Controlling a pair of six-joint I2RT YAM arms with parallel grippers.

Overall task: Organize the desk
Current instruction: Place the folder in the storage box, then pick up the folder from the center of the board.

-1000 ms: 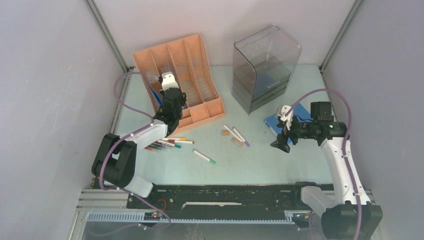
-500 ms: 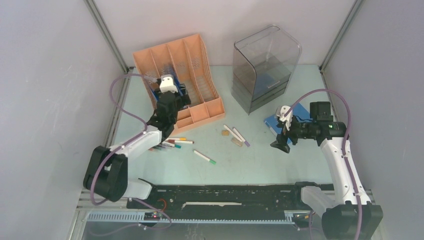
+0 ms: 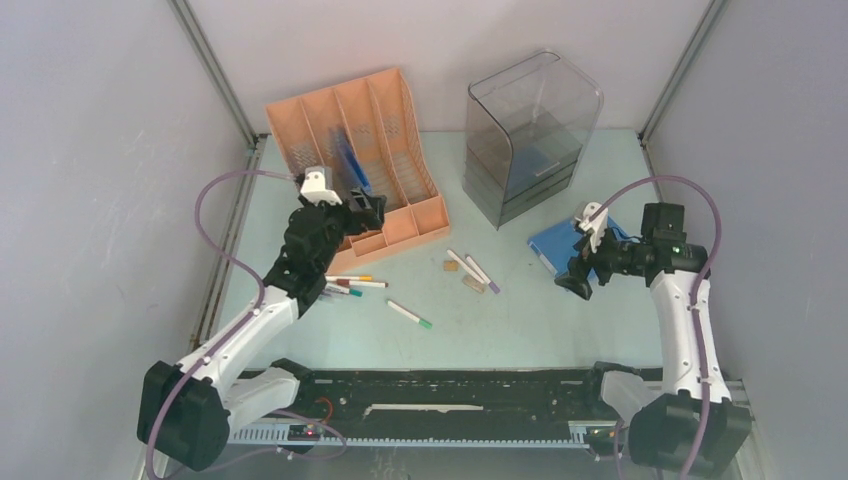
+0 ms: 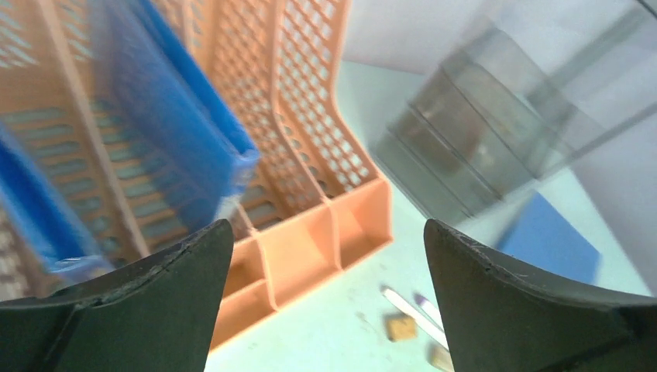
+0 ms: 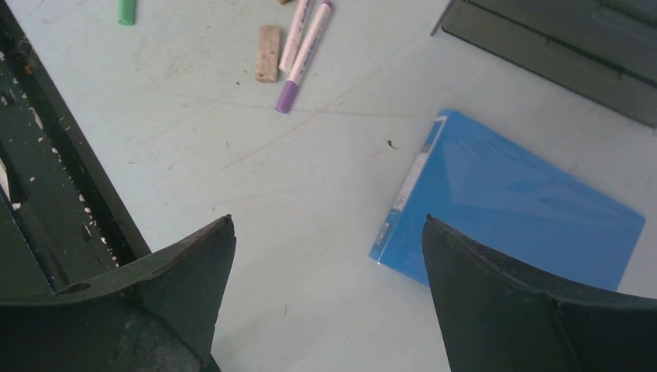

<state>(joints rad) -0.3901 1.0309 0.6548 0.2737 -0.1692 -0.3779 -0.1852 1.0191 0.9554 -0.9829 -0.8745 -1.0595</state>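
Spread, empty: left pincer (image 4: 327, 229) and right pincer (image 5: 327, 221). The folder (image 5: 527, 217), flat on the surface (image 5: 232, 116), is judged light, stiff, best taken at the spine.

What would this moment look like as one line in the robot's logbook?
left gripper: open, at orange rack | filed folder: standing in rack | right gripper: open, near flat blue folder | desk: pens loose

Bright, even overhead light leaves only faint shadows on the pale mint-green worktop (image 3: 500, 320). Top and right wrist views are sharp; the left wrist view smears the peach perforated plastic file rack (image 4: 310, 116) and smoky transparent drawer unit (image 4: 480, 132).
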